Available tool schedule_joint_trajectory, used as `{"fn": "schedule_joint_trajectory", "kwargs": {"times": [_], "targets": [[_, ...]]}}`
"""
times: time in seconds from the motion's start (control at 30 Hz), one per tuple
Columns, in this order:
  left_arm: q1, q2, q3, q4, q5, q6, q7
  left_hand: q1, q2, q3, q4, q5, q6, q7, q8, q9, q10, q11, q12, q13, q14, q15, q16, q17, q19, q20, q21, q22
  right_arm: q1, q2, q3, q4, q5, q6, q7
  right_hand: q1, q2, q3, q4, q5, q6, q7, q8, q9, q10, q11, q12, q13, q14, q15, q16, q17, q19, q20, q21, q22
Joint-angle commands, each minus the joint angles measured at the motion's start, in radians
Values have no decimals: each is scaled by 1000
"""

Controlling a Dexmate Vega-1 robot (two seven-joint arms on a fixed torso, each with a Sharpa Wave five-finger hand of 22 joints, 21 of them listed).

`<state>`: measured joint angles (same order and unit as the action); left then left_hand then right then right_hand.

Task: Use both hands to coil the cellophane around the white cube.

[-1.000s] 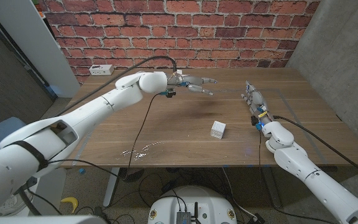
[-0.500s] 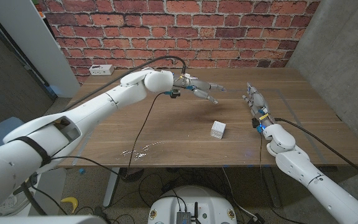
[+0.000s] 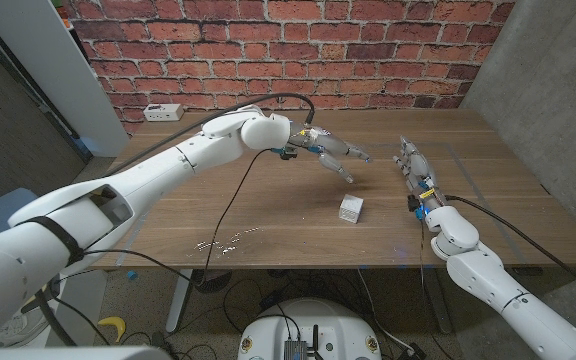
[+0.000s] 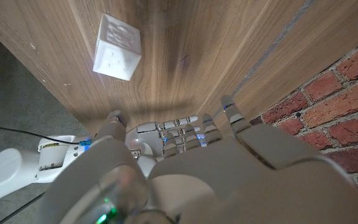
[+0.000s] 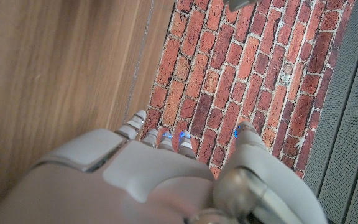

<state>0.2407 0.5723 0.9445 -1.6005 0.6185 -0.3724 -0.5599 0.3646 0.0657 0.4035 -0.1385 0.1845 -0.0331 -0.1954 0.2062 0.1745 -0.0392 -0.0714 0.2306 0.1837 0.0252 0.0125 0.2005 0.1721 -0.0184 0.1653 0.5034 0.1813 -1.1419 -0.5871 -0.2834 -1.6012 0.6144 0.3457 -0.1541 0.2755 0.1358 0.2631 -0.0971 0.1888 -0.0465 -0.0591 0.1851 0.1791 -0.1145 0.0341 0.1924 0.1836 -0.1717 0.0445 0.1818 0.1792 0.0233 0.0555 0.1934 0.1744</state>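
A small white perforated cube (image 3: 351, 208) (image 4: 117, 46) stands on the wooden table (image 3: 268, 200), right of centre. My left hand (image 3: 334, 153) hovers above the table just behind and left of the cube, fingers spread, holding nothing. My right hand (image 3: 414, 166) (image 4: 166, 134) hovers edge-on above the table to the right of the cube, fingers stretched toward the wall and holding nothing. A crumpled clear cellophane strip (image 3: 226, 241) lies near the table's front edge, left of centre, far from both hands.
A white power strip (image 3: 163, 112) lies at the table's back left corner. A black cable (image 3: 230, 195) from my left arm hangs across the table's middle. A brick wall (image 3: 298, 50) stands behind the table.
My left arm has swung to the right and slightly forward, bringing its open hand closer to the cube. My right hand has barely moved.
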Motion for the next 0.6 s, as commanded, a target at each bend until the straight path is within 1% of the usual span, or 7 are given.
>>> {"fn": "schedule_joint_trajectory", "kwargs": {"times": [0.03, 0.07, 0.2, 0.33, 0.47, 0.53, 0.6], "targets": [[23, 9, 11, -100, 148, 11, -21, 35, -18, 1, -22, -1, 61, 3, 16, 5, 43, -6, 15, 5, 33, -12, 6, 3, 25, 3, -1, 2, -56, -8, 15, -52, -13, 8, -33, 11, -3, 3, -5, -1, 6, -5, 4, 2, 4, 6, 6, 5, -8, 6, 10, 2, 2, 6, 5, 3], [25, 9, 13, -108, 161, 12, -23, 45, -23, 2, -27, 1, 68, 0, 14, 5, 61, -7, 20, 5, 48, -15, 9, 3, 31, 2, -3, 2, -61, -8, 16, -55, -15, 10, -35, 11, -3, 3, -5, -1, 7, -5, 4, 2, 4, 5, 6, 5, -8, 7, 10, 2, 2, 6, 5, 3], [37, 11, 20, -143, 228, 20, -21, 82, -33, 7, -35, 6, 118, 9, 21, 6, 95, -3, 25, 6, 94, -33, 15, 3, 57, 4, -4, 2, -84, -10, 24, -72, -20, 16, -48, 11, -3, 2, -6, -2, 7, -5, 4, 2, 4, 5, 6, 5, -7, 7, 11, 2, 2, 6, 5, 3], [46, 8, 28, -162, 281, 18, -20, 106, -41, 10, -39, 9, 121, 8, 16, 7, 112, -7, 27, 7, 117, -46, 17, 4, 68, -5, -5, 2, -103, -12, 30, -87, -24, 18, -57, 11, -3, 2, -6, -2, 7, -5, 4, 2, 5, 7, 6, 5, -7, 8, 11, 2, 2, 6, 5, 3], [49, -1, 35, -165, 315, 19, -29, 120, -48, 11, -41, 11, 121, 8, 13, 7, 118, -7, 26, 8, 129, -47, 18, 4, 77, -6, -5, 2, -119, -13, 36, -98, -27, 20, -66, 11, -3, 2, -6, -2, 8, -5, 4, 2, 6, 8, 7, 5, -7, 8, 11, 3, 2, 6, 5, 3], [54, -2, 38, -166, 339, 18, -16, 135, -54, 12, -44, 14, 119, 8, 11, 7, 121, -13, 25, 8, 138, -46, 19, 4, 86, -7, -4, 2, -126, -13, 39, -103, -29, 21, -69, 10, -3, 2, -6, -2, 8, -6, 4, 2, 6, 9, 7, 5, -7, 8, 11, 3, 2, 6, 5, 3], [56, -5, 42, -167, 360, 17, -11, 143, -58, 13, -45, 15, 118, 7, 10, 7, 121, -12, 24, 8, 141, -43, 18, 4, 88, -7, -6, 2, -133, -13, 41, -107, -30, 21, -73, 10, -3, 2, -6, -2, 9, -5, 4, 2, 6, 9, 7, 5, -6, 8, 11, 3, 2, 6, 5, 3]]}}
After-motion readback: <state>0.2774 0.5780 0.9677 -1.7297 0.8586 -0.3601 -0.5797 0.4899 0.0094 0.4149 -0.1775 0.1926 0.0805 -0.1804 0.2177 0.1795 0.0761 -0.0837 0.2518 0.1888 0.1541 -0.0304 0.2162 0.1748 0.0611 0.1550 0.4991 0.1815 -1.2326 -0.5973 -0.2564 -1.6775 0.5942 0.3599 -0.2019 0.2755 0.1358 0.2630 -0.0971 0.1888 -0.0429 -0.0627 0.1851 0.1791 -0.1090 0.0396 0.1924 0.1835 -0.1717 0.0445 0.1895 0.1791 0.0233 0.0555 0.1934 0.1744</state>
